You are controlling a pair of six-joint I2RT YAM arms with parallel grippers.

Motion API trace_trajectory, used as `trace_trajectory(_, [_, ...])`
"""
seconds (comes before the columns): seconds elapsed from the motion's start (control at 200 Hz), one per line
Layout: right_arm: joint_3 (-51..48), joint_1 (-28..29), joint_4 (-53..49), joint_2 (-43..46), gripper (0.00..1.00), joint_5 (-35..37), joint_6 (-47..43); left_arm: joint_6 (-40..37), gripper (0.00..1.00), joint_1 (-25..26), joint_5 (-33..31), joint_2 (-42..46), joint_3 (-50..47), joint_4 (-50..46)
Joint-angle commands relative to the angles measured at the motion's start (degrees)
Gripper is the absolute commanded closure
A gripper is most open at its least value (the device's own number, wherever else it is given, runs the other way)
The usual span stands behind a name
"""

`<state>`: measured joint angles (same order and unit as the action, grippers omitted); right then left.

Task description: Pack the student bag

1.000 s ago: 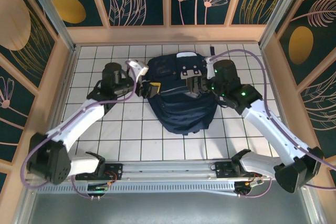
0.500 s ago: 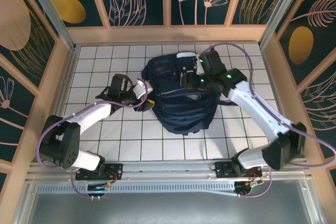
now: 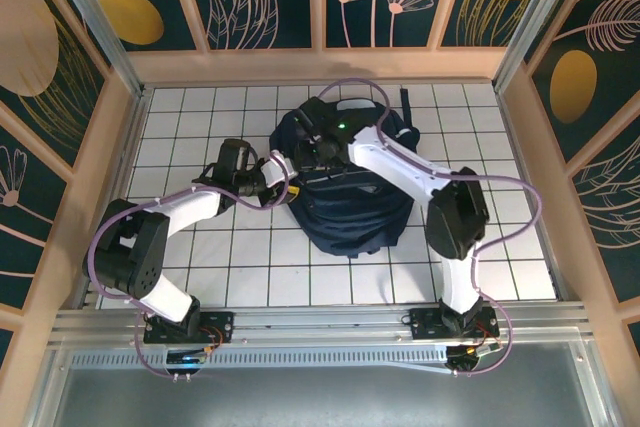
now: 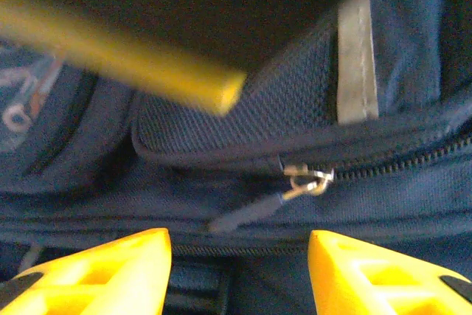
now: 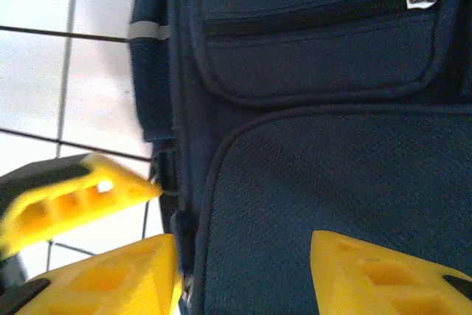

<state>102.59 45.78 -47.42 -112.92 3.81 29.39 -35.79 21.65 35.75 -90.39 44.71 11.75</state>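
1. Top view: I am watching the student bag (image 3: 350,212) lying on the tiled surface (image 3: 200,267), directly under both hands. The left hand (image 3: 283,185) is nosing in at the bag's flank and the right hand (image 3: 308,152) is reaching across its top, so the two are working just beside each other. I am worrying about a finger-on-finger clash if I drive either one further in.

2. Left wrist view: this hand's fingers are standing partway apart with nothing clamped between them. Bag fabric is lying just ahead, and a zip pull (image 4: 306,182) is hanging ahead of the gap, a little off centre. A blurred yellow bar (image 4: 125,64), which I am taking for a finger of the other hand, is crossing further ahead. Closing here, I am risking a pinch of loose cloth instead of the pull, which would drag the whole bag.

3. Right wrist view: these fingers are also standing partway apart, straddling the bag's edge seam, and I cannot tell whether they are pinching it. The front pocket (image 5: 310,42) is lying ahead, and another yellow fingertip (image 5: 81,201) is poking in just outside one finger. By pulling now I am risking the two hands tugging against each other, or the bag sliding away.
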Motion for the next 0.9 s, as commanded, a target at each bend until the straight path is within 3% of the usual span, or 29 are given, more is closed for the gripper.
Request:
trace_trajectory(0.0, [5.1,1.4,-4.3,-3.9,0.5,4.9,3.0,-1.4,0.49,0.1,3.3,-0.8,0.0,6.8])
trace_trajectory(0.08, [6.4,1.6,-4.3,-6.1,0.5,5.1,3.3,-0.8,0.49,0.0,3.2,-0.6,-1.3,10.2])
trace_trajectory(0.21, [8.8,1.7,-4.6,-9.3,0.5,3.8,3.7,-5.2,0.5,0.1,5.2,-1.0,-0.2,6.3])
trace_trajectory(0.34, [10.1,2.2,-5.3,-11.3,0.51,3.2,4.1,-8.3,0.58,0.1,6.3,-1.2,0.3,4.2])
trace_trajectory(0.53, [9.9,2.3,-7.2,-12.3,0.72,4.8,4.4,-8.9,0.56,0.1,1.1,2.0,-4.4,6.5])
trace_trajectory(0.621, [10.2,2.3,-7.2,-12.2,0.88,5.4,4.1,-9.9,0.55,0.0,0.7,4.4,-6.8,6.5])
trace_trajectory(0.731, [11.3,2.1,-7.2,-11.8,0.99,4.7,3.4,-9.4,0.53,0.1,0.7,5.4,-7.9,7.7])
trace_trajectory(0.896, [11.5,0.2,-5.9,-8.7,1.0,1.2,2.3,-9.0,0.51,0.1,3.1,3.3,-4.9,7.7])
